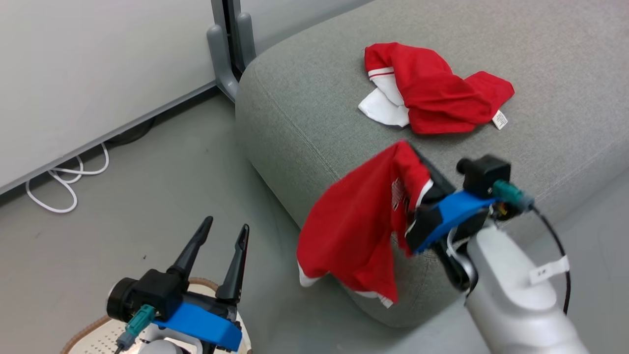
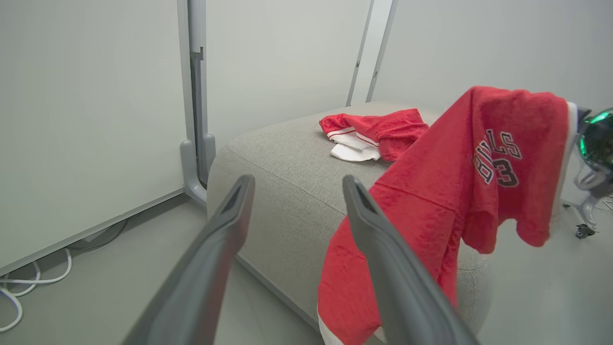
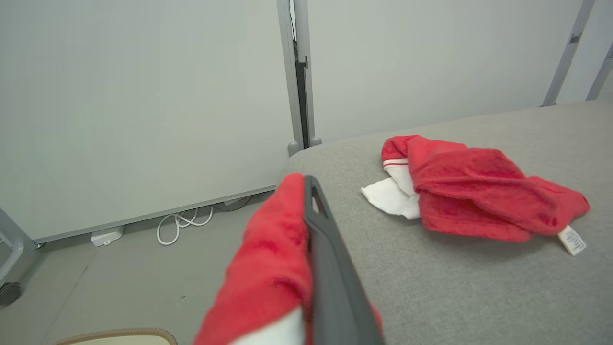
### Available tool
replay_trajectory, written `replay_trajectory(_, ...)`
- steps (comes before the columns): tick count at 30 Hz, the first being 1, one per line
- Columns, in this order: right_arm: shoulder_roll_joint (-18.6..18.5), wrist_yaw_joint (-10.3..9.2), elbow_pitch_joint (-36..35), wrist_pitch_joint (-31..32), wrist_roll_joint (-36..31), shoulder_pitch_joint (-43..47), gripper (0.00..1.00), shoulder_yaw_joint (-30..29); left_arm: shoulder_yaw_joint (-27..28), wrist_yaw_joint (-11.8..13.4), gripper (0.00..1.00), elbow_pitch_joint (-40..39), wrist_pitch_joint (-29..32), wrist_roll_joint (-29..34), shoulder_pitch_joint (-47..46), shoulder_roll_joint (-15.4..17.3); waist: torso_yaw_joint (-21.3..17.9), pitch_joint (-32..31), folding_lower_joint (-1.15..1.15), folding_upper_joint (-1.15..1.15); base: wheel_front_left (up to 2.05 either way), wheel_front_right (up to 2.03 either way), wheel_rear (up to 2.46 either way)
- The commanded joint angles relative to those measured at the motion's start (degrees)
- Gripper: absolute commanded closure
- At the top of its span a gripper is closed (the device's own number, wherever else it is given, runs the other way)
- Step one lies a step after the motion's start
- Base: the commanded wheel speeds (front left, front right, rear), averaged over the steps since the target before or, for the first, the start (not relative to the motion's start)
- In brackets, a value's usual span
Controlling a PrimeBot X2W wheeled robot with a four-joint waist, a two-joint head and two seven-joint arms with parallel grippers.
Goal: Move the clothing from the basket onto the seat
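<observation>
Right hand (image 3: pixel 306 191) grips red jersey (image 2: pixel 431 191) printed "BULLS", digit 3 below.

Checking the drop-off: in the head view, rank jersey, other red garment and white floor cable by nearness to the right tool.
1. Jersey, gripped by the right tool, at the seat's edge.
2. Other red garment, farther back on seat.
3. White cable, floor, far left.

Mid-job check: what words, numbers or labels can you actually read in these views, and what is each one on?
"BULLS": printed on the red jersey, read in the left wrist view.
"23": below that word on the same jersey, first digit partly lost in a crease.
White tag on the other red garment: too small to read.
White label on the right forearm: unreadable.
</observation>
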Motion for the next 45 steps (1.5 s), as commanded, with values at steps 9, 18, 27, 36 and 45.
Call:
replay_trajectory(9,-0.04,0.02,-2.81,5.69,3.04,-14.73,1.0,-8.38,4.28,-0.07,0.0,-5.03,-0.16,3.0,-0.2,1.88,-0.57,7.69,0.0,0.0,0.0,0.0,0.0)
replay_trajectory(18,-4.11,0.02,-3.33,8.29,1.13,-31.02,1.0,-20.58,4.55,-0.08,0.0,-10.73,-0.17,5.09,-2.45,5.31,1.45,17.05,0.0,0.0,0.0,0.0,0.0)
replay_trajectory(27,-10.7,0.02,-1.67,5.2,-4.01,-40.21,1.0,-34.67,4.53,-0.08,0.0,-15.76,-0.08,6.13,-5.6,9.24,3.61,25.98,0.0,0.0,0.0,0.0,0.0)
replay_trajectory(36,-11.67,0.02,8.34,2.96,-10.04,-37.31,1.0,-44.59,4.57,0.24,0.0,-22.35,2.31,7.19,-9.18,11.96,5.76,33.74,0.0,0.0,0.0,0.0,0.0)
replay_trajectory(45,-9.79,0.02,20.56,0.89,-16.43,-36.52,1.0,-52.27,4.44,0.42,0.0,-24.24,3.55,7.23,-10.15,12.89,7.13,36.79,0.0,0.0,0.0,0.0,0.0)
